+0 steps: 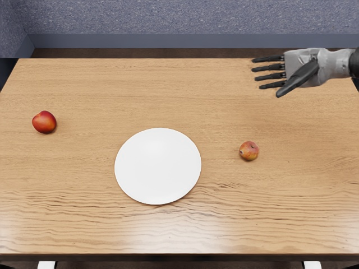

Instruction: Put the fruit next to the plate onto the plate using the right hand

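So the right hand (295, 70) is up over the far right corner of the table (280, 213), arm coming in from the right edge. It's wide open, four fingers stretched out straight and pointing left, thumb angled down below them, and it's holding nothing. It looks to be hanging above the wood rather than resting on it, though I can't say that for sure from this angle. The white plate (157, 166) sits flat pretty much dead center, a bit toward the near side. The small fruit (249, 150) is just off to the plate's right, lying on the wood with a clear gap between it and the rim. It's reddish with a yellow-orange patch, could be a little apple or a peach, hard to tell. It's well apart from the hand too, closer to the near side and a bit more to the left than the fingers. Way over on the left side there's also a red apple (44, 121), far from the plate and sitting on its own. Behind the table is a gray-blue wall (168, 19).
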You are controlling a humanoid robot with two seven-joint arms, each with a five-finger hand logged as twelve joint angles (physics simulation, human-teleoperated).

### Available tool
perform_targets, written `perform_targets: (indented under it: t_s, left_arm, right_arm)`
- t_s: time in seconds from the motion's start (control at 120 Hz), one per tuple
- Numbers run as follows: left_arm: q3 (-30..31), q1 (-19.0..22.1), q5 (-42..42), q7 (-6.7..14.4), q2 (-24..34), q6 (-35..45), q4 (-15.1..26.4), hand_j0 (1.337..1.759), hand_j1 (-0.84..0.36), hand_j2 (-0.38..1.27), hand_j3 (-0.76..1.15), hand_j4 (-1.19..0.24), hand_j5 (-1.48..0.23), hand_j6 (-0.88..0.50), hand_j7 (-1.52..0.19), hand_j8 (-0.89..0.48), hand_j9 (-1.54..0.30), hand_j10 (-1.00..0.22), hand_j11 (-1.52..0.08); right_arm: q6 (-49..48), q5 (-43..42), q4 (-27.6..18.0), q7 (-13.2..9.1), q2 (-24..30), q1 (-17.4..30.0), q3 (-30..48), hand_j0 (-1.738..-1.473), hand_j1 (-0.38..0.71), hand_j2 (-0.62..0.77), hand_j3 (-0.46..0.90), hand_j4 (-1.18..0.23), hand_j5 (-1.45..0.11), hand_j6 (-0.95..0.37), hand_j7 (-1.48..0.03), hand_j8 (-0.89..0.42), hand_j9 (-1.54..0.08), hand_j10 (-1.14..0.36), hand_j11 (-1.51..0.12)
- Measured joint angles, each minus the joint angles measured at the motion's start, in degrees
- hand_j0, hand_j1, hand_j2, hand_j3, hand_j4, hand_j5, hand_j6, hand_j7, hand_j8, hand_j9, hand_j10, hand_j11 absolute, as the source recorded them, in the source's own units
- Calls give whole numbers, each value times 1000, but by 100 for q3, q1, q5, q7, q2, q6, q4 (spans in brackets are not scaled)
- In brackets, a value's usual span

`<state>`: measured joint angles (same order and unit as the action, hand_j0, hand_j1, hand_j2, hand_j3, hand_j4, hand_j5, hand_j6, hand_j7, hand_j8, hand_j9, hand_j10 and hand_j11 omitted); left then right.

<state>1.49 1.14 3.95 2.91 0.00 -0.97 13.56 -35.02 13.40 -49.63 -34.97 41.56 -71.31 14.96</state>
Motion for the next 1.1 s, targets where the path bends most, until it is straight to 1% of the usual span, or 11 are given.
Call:
perform_targets:
  t_s: [0.1, 0.183, 0.233, 0.4, 0.45, 0.5, 0.575, 0.667, 0.75, 0.9, 1.1]
  left_arm:
    - [-1, 0, 0, 1, 0, 0, 0, 1658, 349, 0, 0, 0, 0, 0, 0, 0, 0, 0, 0]
    - [-1, 0, -1, 0, 0, 0, 2, 1658, 349, 0, 0, 0, 0, 0, 0, 0, 0, 0, 0]
    - [-2, 0, -1, 0, 0, 0, 2, 1658, 349, 0, 0, 0, 0, 0, 0, 0, 0, 0, 0]
    - [1, 0, 1, 0, 0, 0, 1, 1658, 349, 0, 0, 0, 0, 0, 0, 0, 0, 0, 0]
    - [1, 0, 1, 0, 0, 0, 2, 1658, 349, 0, 0, 0, 0, 0, 0, 0, 0, 0, 0]
    - [1, 0, 1, 1, 0, 0, 2, 1658, 349, 0, 0, 0, 0, 0, 0, 0, 0, 0, 0]
    - [0, 0, 0, 0, 0, 0, 4, 1658, 349, 0, 0, 0, 0, 0, 0, 0, 0, 0, 0]
    - [1, 0, 0, 1, 0, 0, 4, 1658, 349, 0, 0, 0, 0, 0, 0, 0, 0, 0, 0]
    - [1, 0, 0, 2, 0, 0, 4, 1658, 349, 0, 0, 0, 0, 0, 0, 0, 0, 0, 0]
    - [1, 0, 0, 1, 0, 0, 1, 1658, 349, 0, 0, 0, 0, 0, 0, 0, 0, 0, 0]
    - [1, 0, 0, 0, 0, 0, 1, 1658, 349, 0, 0, 0, 0, 0, 0, 0, 0, 0, 0]
  right_arm:
    - [-1, -7, -34, -2, 167, 130, 39, -1658, -328, -4, 0, -16, -23, -16, -23, -16, -23, -16, -23]
    - [-2, -43, -148, -2, -23, 8, -72, -1658, -327, -4, 0, -16, -23, -15, -24, -16, -23, -16, -24]
    - [-2, -109, -386, -3, -104, -675, -761, -1658, -327, -4, 0, -17, -24, -16, -25, -16, -24, -17, -24]
    - [54, -227, -1395, -3, -871, -3604, -4508, -1658, -320, -5, 0, -23, -31, -23, -31, -23, -31, -23, -31]
    - [683, -648, -2041, -3, -744, -4244, -4860, -1658, -318, -6, 0, -25, -33, -25, -33, -25, -33, -25, -33]
    - [1495, -1158, -2764, -3, -488, -4501, -4831, -1658, -316, -6, 0, -27, -36, -27, -36, -27, -36, -27, -36]
    - [2836, -1807, -3587, -3, -484, -4384, -4806, -1658, -307, -7, 0, -35, -45, -35, -45, -35, -45, -35, -45]
    - [4215, -2330, -4032, -3, -945, -4020, -4959, -1658, -304, -8, 0, -38, -49, -39, -49, -39, -49, -38, -49]
    - [4807, -2530, -4211, -3, -1186, -3868, -5102, -1658, -301, -8, 0, -41, -52, -42, -52, -41, -52, -41, -52]
    - [5711, -2647, -4507, -3, -1439, -3494, -5234, -1658, -227, -20, 0, -103, -133, -104, -133, -103, -133, -103, -133]
    - [6678, -2679, -4631, -3, -1742, -3054, -5288, -1658, -191, -26, 0, -133, -172, -134, -172, -133, -172, -133, -172]
